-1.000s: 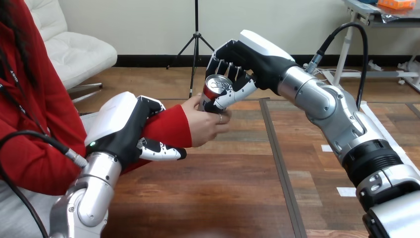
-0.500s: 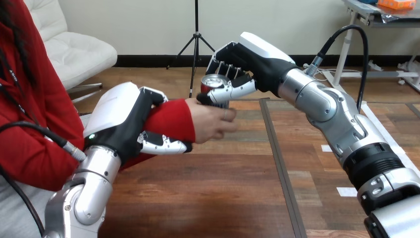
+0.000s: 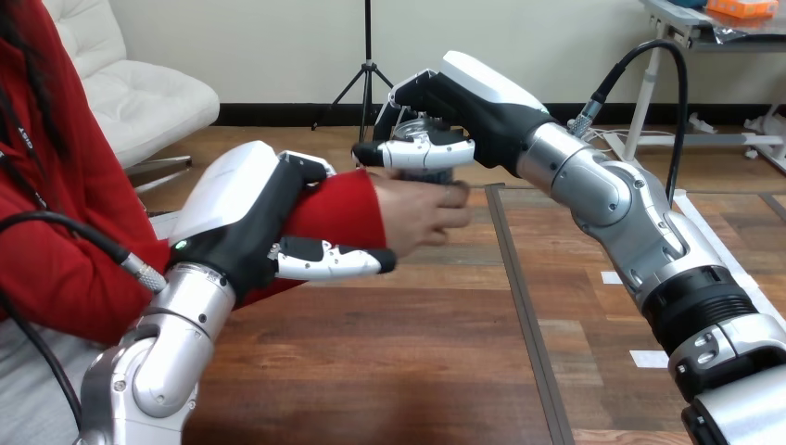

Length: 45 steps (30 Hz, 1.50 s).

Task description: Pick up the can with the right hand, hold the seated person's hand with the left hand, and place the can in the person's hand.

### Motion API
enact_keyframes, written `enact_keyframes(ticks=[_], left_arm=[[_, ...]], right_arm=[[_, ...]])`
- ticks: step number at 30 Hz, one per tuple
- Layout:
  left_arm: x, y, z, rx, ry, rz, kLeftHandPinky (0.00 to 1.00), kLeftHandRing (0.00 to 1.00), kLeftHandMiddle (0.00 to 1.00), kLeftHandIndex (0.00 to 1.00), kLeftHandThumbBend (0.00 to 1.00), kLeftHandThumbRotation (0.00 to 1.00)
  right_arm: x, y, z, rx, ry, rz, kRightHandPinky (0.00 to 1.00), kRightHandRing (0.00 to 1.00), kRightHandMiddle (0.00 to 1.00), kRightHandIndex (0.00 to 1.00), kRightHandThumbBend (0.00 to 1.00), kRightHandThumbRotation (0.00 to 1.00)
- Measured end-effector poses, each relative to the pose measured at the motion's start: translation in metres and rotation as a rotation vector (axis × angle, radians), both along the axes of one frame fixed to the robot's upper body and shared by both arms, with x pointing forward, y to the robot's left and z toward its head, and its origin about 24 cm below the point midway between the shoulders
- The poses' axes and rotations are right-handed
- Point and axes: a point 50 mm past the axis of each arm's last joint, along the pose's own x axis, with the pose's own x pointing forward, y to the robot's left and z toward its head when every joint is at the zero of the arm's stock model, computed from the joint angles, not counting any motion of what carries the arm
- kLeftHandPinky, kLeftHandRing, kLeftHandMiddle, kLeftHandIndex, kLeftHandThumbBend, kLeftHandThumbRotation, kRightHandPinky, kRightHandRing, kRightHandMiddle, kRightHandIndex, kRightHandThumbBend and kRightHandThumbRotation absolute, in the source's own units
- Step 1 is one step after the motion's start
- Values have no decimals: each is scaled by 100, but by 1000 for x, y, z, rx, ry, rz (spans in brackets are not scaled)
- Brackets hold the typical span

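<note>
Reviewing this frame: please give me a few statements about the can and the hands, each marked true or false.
1. The right hand has its fingers and thumb curled round the can. True.
2. The can stands on the table. False: it is held up off the table, just above the person's hand.
3. The left hand is curled round the person's red-sleeved forearm. True.
4. The person's hand is over the top of the can. False: it lies below the can, at its lower end.
5. The left hand lies flat on the table. False: it is raised, with its thumb under the sleeve and its fingers over it.
</note>
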Motion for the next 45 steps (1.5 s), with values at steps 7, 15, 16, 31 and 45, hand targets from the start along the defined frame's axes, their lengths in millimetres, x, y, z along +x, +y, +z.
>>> enact_keyframes(ticks=[7,15,16,31,45], left_arm=[[-2,-2,3,-31,29,-34,62,79,82,82,100,56],[-2,0,3,-59,48,-45,64,82,85,85,100,61],[-2,0,3,-63,51,-47,65,82,86,85,100,61],[-6,2,2,-87,110,-90,68,88,91,92,100,65],[-11,5,2,-100,133,-105,68,89,92,93,100,64]], right_arm=[[0,-1,0,7,5,-2,45,45,50,53,95,100],[-1,-4,-1,20,26,-1,47,48,52,56,99,100],[-1,-5,-1,21,30,0,47,49,53,56,100,100],[-8,-12,-5,56,81,4,50,57,59,62,100,100],[-17,-25,-13,107,110,-16,52,62,64,66,100,100]])
